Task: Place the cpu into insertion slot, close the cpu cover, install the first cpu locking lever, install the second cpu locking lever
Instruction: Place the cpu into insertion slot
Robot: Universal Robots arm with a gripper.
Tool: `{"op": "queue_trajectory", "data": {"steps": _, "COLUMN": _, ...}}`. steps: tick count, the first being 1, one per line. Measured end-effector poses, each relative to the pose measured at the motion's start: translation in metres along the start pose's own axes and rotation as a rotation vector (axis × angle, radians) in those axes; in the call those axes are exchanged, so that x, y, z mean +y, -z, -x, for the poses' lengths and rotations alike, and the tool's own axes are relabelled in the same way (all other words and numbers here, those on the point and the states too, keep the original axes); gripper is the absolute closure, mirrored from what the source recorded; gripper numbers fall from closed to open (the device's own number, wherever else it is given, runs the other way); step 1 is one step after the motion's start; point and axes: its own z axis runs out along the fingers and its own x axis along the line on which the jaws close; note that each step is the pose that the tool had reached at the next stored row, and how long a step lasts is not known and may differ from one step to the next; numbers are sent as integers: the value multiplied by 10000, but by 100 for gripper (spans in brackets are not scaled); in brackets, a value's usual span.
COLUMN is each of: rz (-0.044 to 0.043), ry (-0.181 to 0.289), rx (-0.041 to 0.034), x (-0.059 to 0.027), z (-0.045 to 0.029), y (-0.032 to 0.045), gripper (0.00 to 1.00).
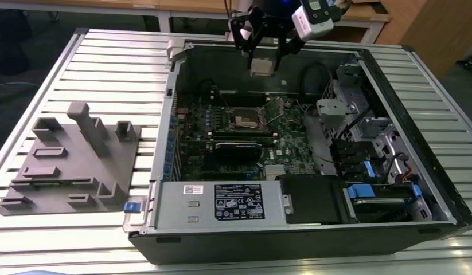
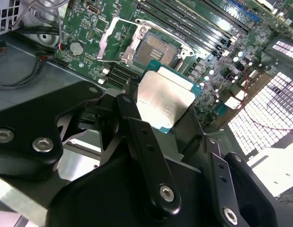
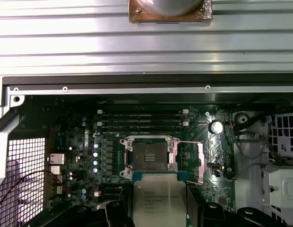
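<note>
Holding the cpu [image 1: 262, 67] clenched by its edges, the end effector [image 1: 264, 57] hangs at 12 o'clock of the empty insertion slot [image 1: 247, 119] in the exterior view, well apart. Chip judged light, stiff, fragile; take hold of the edges only, never the underside.

The tabletop [image 1: 105, 63] is made of pale ribbed metal slats [image 3: 137, 47] laid side by side, evenly lit, with soft glare along the ridges. Beyond its far edge stand light wooden desks [image 1: 197, 10], and a brown wooden panel [image 1: 439, 26] rises at the exterior view's right. Dark grey floor [image 1: 33, 69] lies off the exterior view's left.
</note>
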Motion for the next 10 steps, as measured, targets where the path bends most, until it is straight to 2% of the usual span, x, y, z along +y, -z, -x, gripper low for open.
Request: {"op": "queue_trajectory", "data": {"steps": 10, "rz": 1, "ry": 0, "rx": -6, "x": -4, "z": -1, "y": -36, "gripper": 46}}
